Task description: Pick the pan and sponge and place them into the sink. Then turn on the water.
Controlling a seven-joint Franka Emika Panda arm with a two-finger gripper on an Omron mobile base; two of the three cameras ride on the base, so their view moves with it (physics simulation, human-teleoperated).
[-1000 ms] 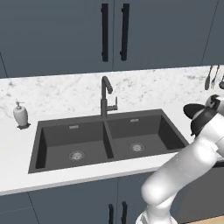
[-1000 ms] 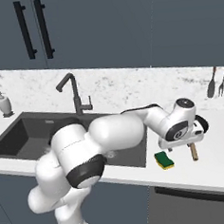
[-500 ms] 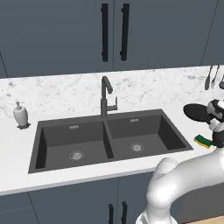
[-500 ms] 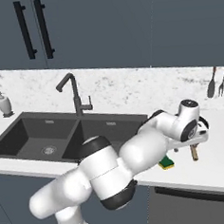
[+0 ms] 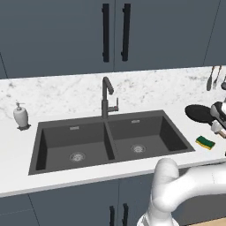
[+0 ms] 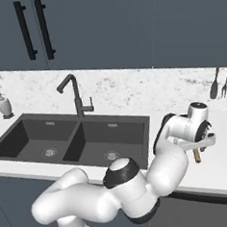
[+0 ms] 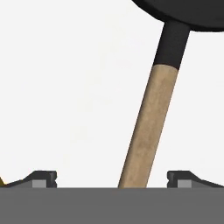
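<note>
The black pan (image 5: 198, 114) lies on the counter right of the sink (image 5: 48, 143), and its wooden handle (image 7: 148, 127) runs up toward the black rim (image 7: 183, 13) in the hand view. My gripper (image 7: 114, 178) is open, one fingertip (image 7: 43, 178) on each side of the handle, apart from it. The hand hovers low over the pan at the right edge (image 5: 219, 126), and the handle's end (image 6: 197, 156) pokes out below the gripper (image 6: 200, 146). The green-and-yellow sponge (image 5: 205, 142) rests in front of the pan. The faucet (image 5: 106, 95) stands behind the sink's divider; no water runs.
A white soap dispenser (image 5: 20, 117) stands on the counter left of the sink (image 6: 35, 136). Utensils (image 6: 219, 82) hang on the back wall at the right. Both basins hold nothing but their drains. My own arm arches across the counter's front edge.
The arm has swung further right and lowered the hand over the pan's handle. The sponge has come clear in the left base view and is now covered by the arm in the right one.
</note>
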